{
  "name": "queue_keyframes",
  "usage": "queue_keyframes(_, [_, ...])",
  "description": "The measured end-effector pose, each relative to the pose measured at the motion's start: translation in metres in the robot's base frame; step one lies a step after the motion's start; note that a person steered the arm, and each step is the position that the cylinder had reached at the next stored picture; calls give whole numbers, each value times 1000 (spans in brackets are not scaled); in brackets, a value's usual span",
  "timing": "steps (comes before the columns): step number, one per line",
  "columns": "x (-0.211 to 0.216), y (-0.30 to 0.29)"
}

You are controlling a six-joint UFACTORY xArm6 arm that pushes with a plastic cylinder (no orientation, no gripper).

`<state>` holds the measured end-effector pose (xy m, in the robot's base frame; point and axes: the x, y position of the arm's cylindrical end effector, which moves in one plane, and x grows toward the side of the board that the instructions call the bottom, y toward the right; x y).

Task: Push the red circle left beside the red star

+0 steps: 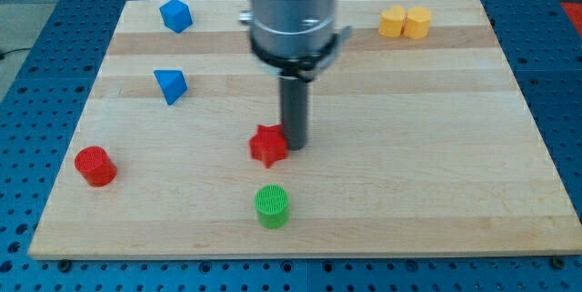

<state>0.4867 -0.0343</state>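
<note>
The red circle (95, 166) is a short red cylinder near the board's left edge, toward the view's bottom. The red star (268, 146) lies near the middle of the board, well to the right of the red circle. My tip (296, 146) is down on the board right against the red star's right side, touching or nearly touching it. The tip is far from the red circle.
A green cylinder (272, 206) stands just below the red star. Two blue blocks sit at the upper left: one (175, 15) near the top edge, a blue triangle (170, 85) below it. Two yellow blocks (406, 22) sit together at the top right. The wooden board (409, 146) rests on a blue pegboard.
</note>
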Motion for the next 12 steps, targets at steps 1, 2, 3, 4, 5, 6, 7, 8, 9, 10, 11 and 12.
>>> queue_keyframes(1, [0, -51])
queue_keyframes(2, [-6, -76])
queue_keyframes(3, [-19, -116])
queue_keyframes(4, [-19, -185])
queue_keyframes(5, [-8, -261])
queue_keyframes(6, [2, -271])
queue_keyframes(7, [34, -270])
queue_keyframes(8, [57, -260])
queue_keyframes(9, [58, -215])
queue_keyframes(10, [45, -211])
queue_keyframes(11, [45, -238])
queue_keyframes(12, [24, -238])
